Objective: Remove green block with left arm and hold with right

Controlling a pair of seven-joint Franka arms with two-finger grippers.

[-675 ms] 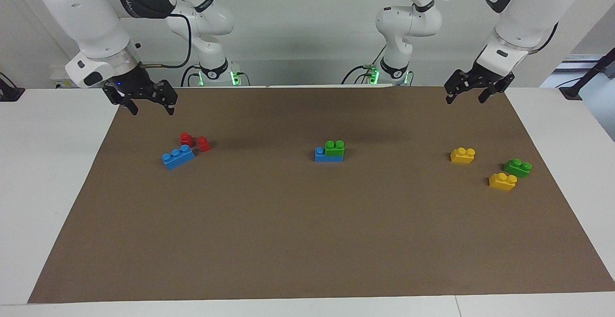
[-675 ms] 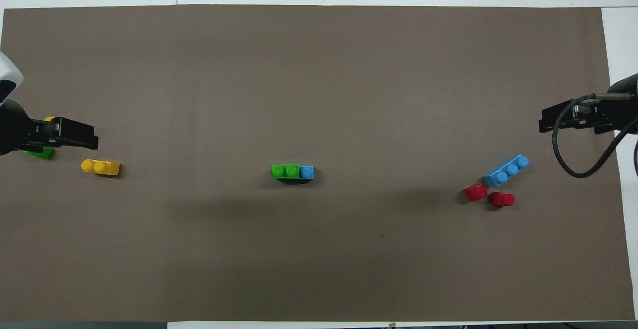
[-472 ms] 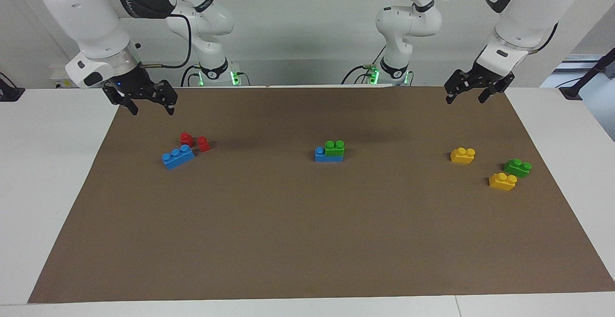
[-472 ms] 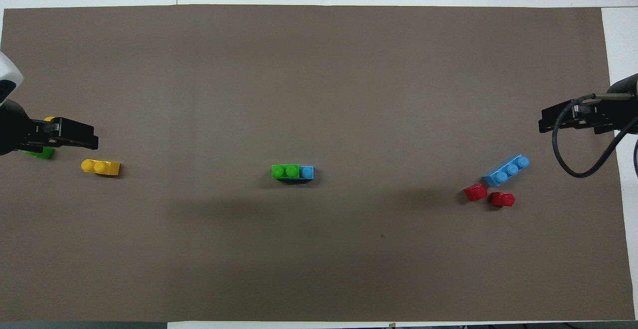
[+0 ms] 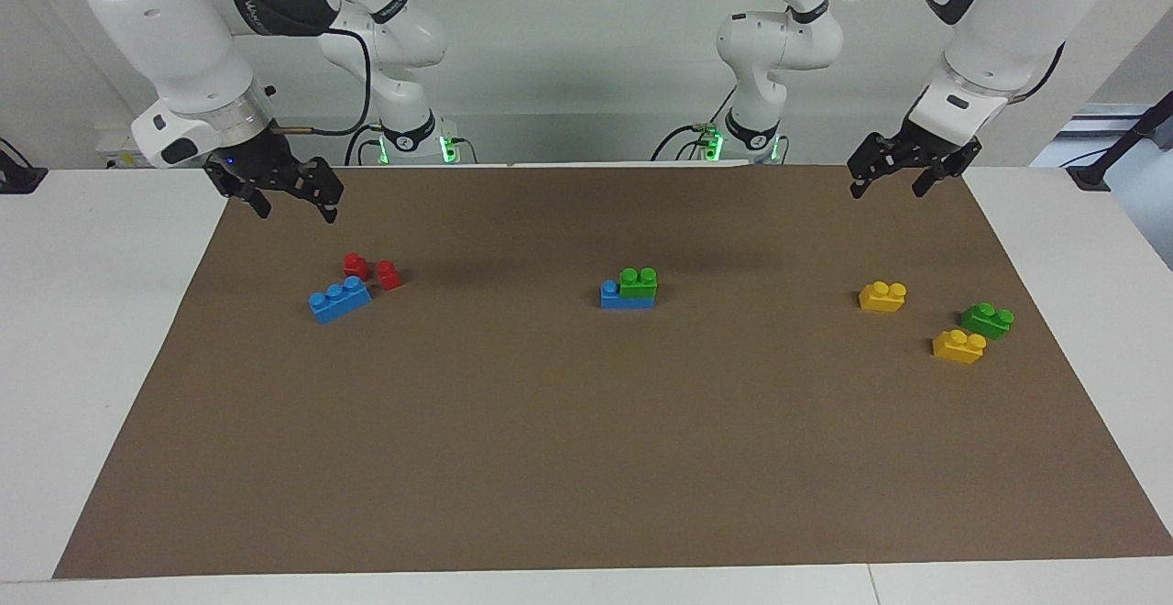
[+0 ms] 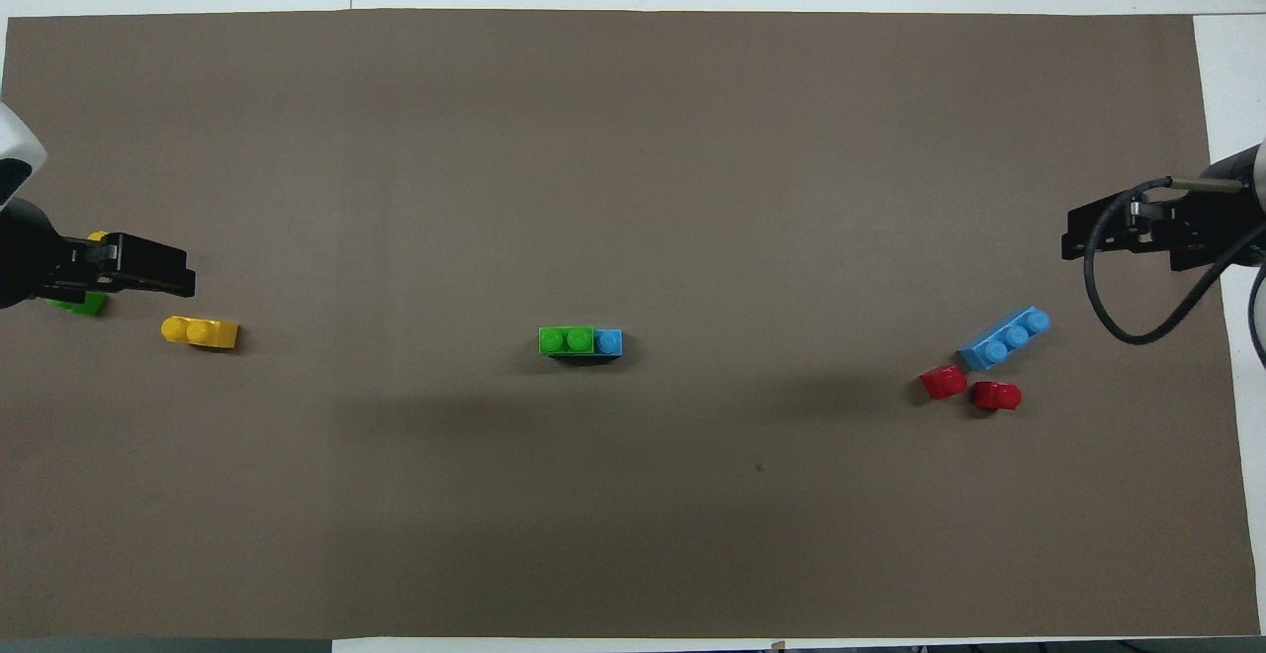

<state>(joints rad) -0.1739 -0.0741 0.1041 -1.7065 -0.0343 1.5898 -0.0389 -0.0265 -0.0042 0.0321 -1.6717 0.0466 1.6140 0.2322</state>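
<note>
The green block (image 5: 639, 282) is a lime-green two-stud brick. It sits pressed onto one end of a blue three-stud brick (image 5: 614, 297) in the middle of the brown mat; both also show in the overhead view, the green block (image 6: 566, 340) and the blue brick (image 6: 609, 342). My left gripper (image 5: 887, 190) hangs open and empty in the air over the mat's edge at the left arm's end, well away from the block. In the overhead view the left gripper (image 6: 178, 277) covers some loose bricks. My right gripper (image 5: 295, 212) (image 6: 1070, 240) hangs open and empty over the right arm's end.
At the left arm's end lie a darker green brick (image 5: 987, 320) and two yellow bricks (image 5: 882, 296) (image 5: 959, 346). At the right arm's end lie a loose blue three-stud brick (image 5: 340, 299) and two small red bricks (image 5: 356, 265) (image 5: 389, 274).
My right gripper has shifted slightly toward the middle of the table. The left arm and all the bricks have not moved.
</note>
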